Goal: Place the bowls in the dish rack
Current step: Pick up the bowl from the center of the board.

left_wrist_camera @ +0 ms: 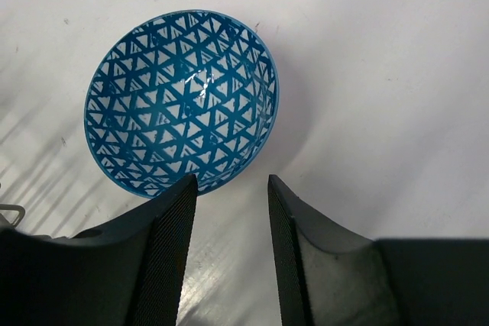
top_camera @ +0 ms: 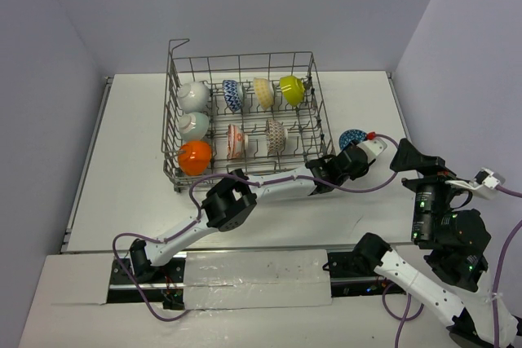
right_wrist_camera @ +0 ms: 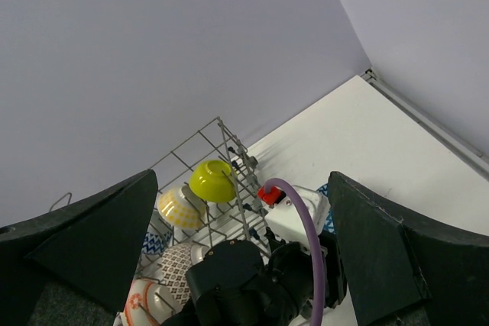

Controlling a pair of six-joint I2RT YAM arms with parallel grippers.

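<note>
Eight bowls (top_camera: 194,156) are seated in the dish rack (top_camera: 174,120); the patterned bowl (left_wrist_camera: 182,101) is found on the table (top_camera: 122,160) at its 3 o'clock. The left gripper (left_wrist_camera: 231,181) is held spread and empty; the bowl's near rim should be straddled squarely before closing.

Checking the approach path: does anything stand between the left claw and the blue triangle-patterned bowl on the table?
Nothing visible does. In the left wrist view the left claw, jaws apart, sits right at the near rim of the blue triangle-patterned bowl.
</note>
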